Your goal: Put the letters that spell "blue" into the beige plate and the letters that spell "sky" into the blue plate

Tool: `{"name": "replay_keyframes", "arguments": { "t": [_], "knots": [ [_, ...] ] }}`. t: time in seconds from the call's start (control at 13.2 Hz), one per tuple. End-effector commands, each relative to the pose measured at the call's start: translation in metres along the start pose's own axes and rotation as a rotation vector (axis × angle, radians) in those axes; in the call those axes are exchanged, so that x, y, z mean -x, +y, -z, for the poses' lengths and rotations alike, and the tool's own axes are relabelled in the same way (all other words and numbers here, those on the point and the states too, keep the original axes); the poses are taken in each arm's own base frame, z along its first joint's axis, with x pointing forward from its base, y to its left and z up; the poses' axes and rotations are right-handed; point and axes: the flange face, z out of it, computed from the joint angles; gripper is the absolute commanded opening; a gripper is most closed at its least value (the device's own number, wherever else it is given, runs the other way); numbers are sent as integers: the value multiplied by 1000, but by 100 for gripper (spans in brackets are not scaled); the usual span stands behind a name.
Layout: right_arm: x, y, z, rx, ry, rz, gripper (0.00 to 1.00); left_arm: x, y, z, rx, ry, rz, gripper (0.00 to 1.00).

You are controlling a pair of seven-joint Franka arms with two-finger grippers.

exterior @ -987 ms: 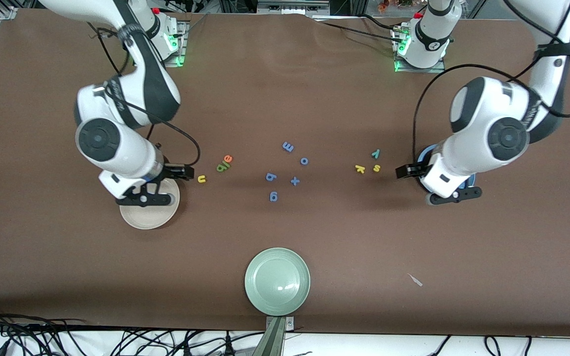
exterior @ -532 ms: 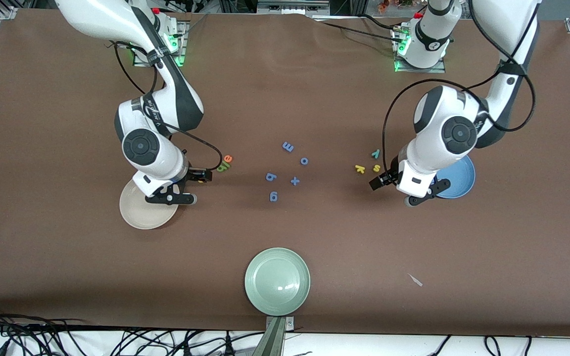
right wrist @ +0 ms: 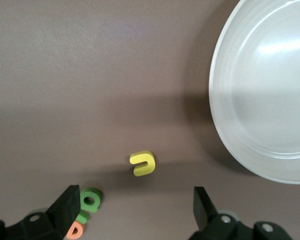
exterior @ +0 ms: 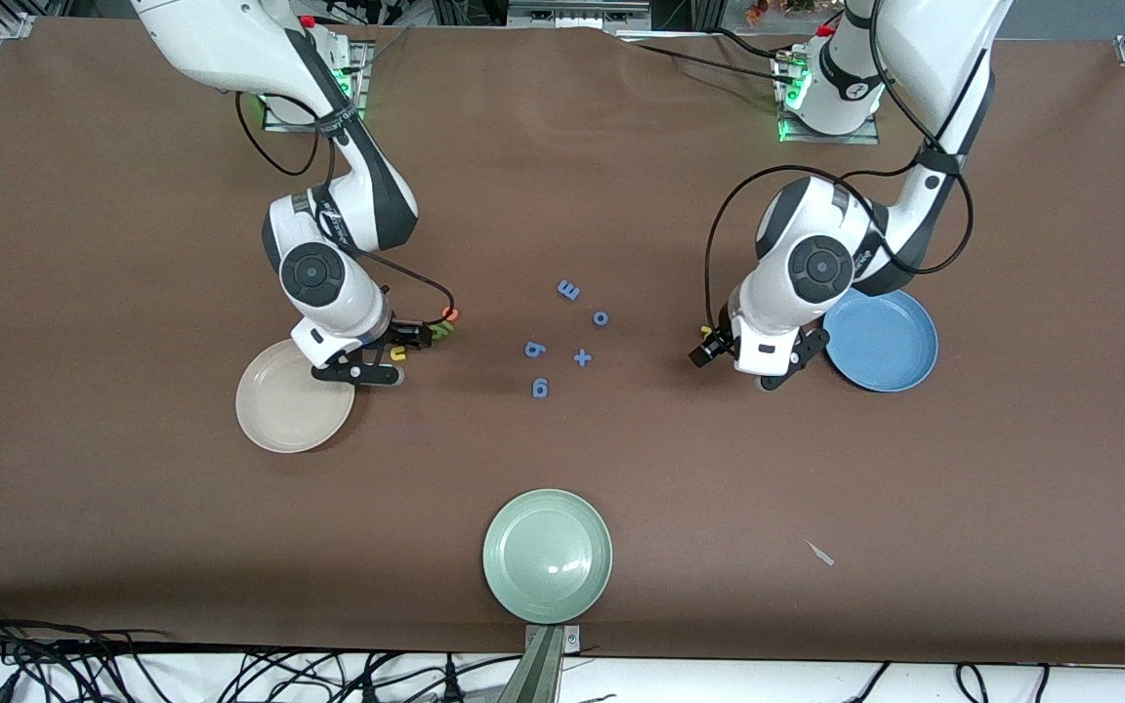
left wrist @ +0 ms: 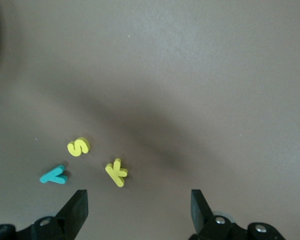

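Observation:
My left gripper [left wrist: 139, 205] hangs open low over the table beside the blue plate [exterior: 880, 342]. The yellow s [left wrist: 78, 146], yellow k [left wrist: 117, 172] and teal y [left wrist: 54, 175] lie just ahead of its fingertips; in the front view the arm covers them. My right gripper [right wrist: 135, 202] is open too, low beside the beige plate [right wrist: 270, 100], also seen bare in the front view [exterior: 279, 410]. The yellow u [right wrist: 143, 163] lies ahead between its fingers. The green b [right wrist: 89, 200], dark green l [right wrist: 82, 216] and orange e [right wrist: 75, 230] crowd against one finger.
Several blue letters and symbols lie mid-table, among them an m [exterior: 567, 290], an o [exterior: 600, 317] and a plus sign [exterior: 581, 357]. A pale green plate [exterior: 547, 556] sits at the edge nearest the front camera. A small pale scrap [exterior: 819, 553] lies toward the left arm's end.
Both arms have swung in from over their plates toward the table's middle and come lower. The plates now show uncovered, and each gripper has reached its group of letters.

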Motion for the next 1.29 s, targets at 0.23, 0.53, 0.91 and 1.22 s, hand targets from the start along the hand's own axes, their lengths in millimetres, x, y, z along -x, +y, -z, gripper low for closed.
{"name": "replay_keyframes", "arguments": {
  "t": [0.23,0.53,0.91,1.22],
  "knots": [
    [8,5,-24,-21,60,8,100,9,-2,-49,58,18,66,80],
    [16,11,-38,-24,75,32,99,1,-22,-61,22,16,140,75],
    [21,14,-51,-25,81,39,74,13,-33,-68,29,55,237,75],
    [24,18,-61,-28,93,55,63,18,-42,-75,112,84,315,74]
  ]
}}
